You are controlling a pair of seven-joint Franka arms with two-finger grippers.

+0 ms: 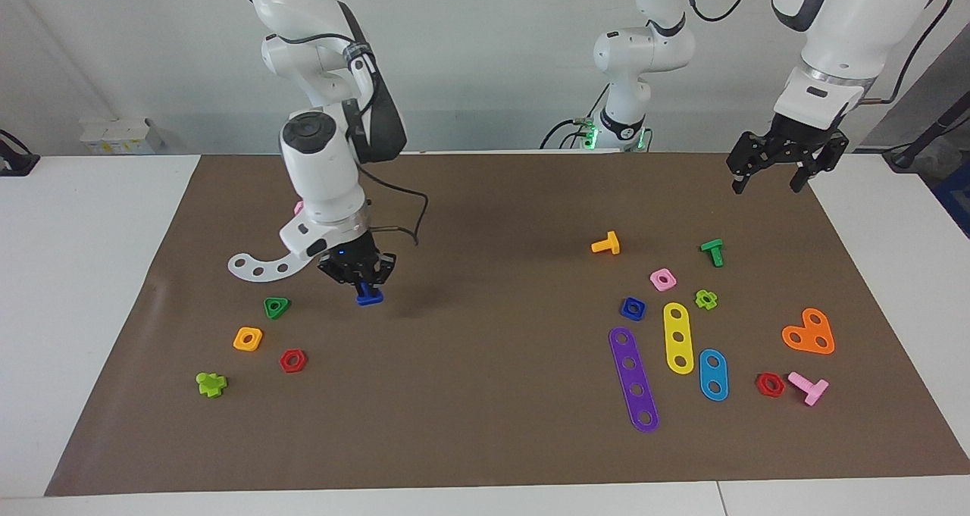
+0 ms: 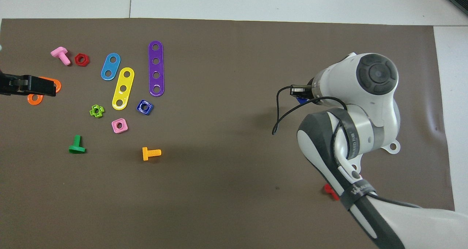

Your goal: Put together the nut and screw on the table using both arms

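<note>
My right gripper is shut on the dark blue screw and holds it low over the brown mat toward the right arm's end. The screw does not touch the mat. In the overhead view the arm hides all but a blue sliver of the screw. The dark blue square nut lies flat on the mat toward the left arm's end, beside the yellow strip; it also shows in the overhead view. My left gripper is open and empty, raised over the mat's corner.
Around the screw lie a white curved plate, a green triangular nut, an orange square nut and a red hex nut. Around the blue nut lie a pink nut, a purple strip and an orange screw.
</note>
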